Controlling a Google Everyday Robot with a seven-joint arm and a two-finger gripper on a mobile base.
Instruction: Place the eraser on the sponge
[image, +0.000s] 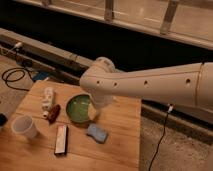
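The eraser (61, 139), a long flat block with a pale top and dark edges, lies on the wooden table (122, 125) near its front. To its right, apart from it, rests the light-blue sponge (97, 132). My white arm reaches in from the right, with its bend over the table's back. The gripper (99, 106) hangs below that bend, at the right rim of the green bowl (77, 108) and just behind the sponge. It holds nothing that I can make out.
A white cup (24, 126) stands at the front left. A white bottle (48, 97) and a dark red object (53, 113) lie left of the bowl. Cables trail on the floor at the left (12, 77) and the right (162, 132).
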